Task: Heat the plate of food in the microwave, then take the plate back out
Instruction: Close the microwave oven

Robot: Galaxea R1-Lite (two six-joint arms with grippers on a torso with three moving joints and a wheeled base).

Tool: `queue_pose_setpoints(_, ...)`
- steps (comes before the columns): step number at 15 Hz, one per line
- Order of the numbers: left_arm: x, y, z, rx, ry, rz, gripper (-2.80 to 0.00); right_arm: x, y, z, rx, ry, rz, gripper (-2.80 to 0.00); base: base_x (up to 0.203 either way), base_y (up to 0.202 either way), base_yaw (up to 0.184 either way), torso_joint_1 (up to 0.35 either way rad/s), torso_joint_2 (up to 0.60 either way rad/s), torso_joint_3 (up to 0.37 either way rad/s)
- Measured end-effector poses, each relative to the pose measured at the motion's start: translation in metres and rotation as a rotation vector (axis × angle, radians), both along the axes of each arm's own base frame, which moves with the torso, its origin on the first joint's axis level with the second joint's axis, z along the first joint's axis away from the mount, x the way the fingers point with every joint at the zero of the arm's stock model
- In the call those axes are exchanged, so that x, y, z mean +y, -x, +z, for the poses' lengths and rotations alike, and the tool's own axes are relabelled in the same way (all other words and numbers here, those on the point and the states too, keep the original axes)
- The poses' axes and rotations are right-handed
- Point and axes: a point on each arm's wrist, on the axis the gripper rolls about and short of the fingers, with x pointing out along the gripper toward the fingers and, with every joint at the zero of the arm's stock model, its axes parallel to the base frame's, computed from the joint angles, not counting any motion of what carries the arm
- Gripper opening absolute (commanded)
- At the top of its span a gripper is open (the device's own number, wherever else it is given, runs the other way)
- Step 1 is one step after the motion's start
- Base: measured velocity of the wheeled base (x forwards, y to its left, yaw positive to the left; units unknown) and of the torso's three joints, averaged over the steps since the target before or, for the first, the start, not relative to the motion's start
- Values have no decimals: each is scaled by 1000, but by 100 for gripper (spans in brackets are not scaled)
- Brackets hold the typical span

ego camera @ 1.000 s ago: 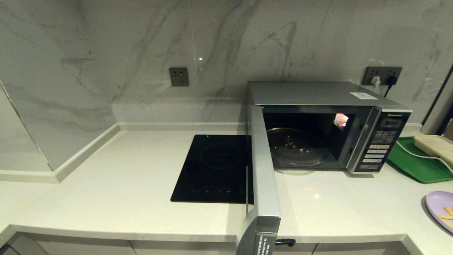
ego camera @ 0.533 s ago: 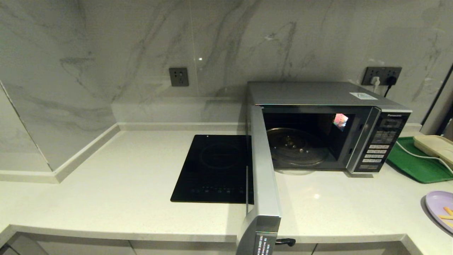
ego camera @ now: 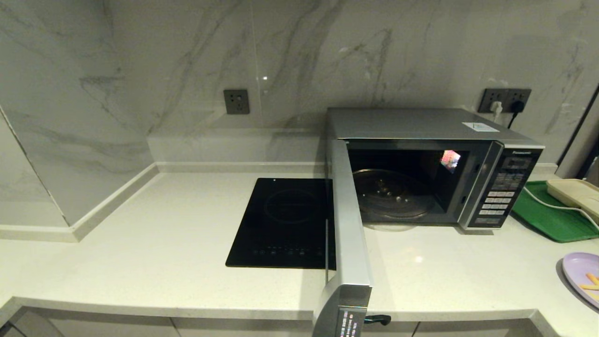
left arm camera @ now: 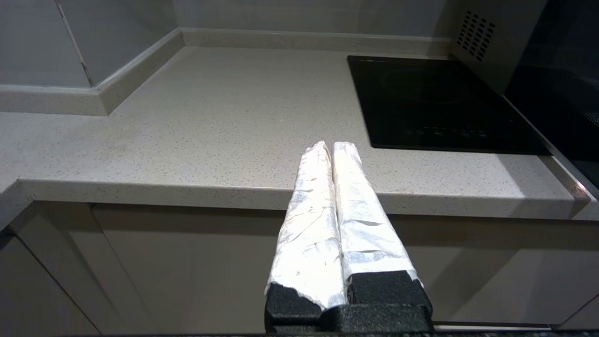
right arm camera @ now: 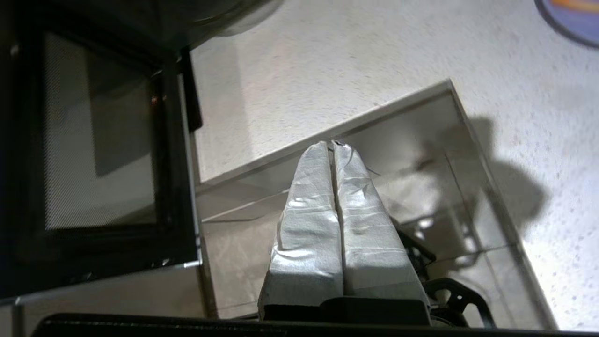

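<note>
The boxy silver microwave marked "Panasonic" stands with its dark glass door swung wide. The small lilac plate of orange-yellow sticks sits on the pale speckled counter to its right. The left gripper and right gripper are both clenched and empty, off the counter's front edge.

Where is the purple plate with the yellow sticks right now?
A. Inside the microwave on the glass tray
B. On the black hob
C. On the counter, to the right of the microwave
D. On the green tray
C. The plate of food sits on the counter at the right edge of the head view, while the microwave stands open with only its glass turntable inside.
</note>
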Motion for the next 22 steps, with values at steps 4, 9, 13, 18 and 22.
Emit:
queue_pose_setpoints(4,0,0,0,0,0,0,-280,11,-10,43,-92,83,155,-280,0,0,0,0,0,0)
queue_pose_setpoints(9,0,0,0,0,1,0,-280,42,-48,66,-143,99,529,-280,0,0,0,0,0,0)
queue_pose_setpoints(13,0,0,0,0,0,0,-280,95,-82,77,-138,187,767,-280,0,0,0,0,0,0)
queue_pose_setpoints(18,0,0,0,0,-1,0,-280,166,-125,86,-193,226,960,-280,0,0,0,0,0,0)
queue_pose_setpoints(22,0,0,0,0,-1,0,-280,218,-141,68,-174,239,1082,-280,0,0,0,0,0,0)
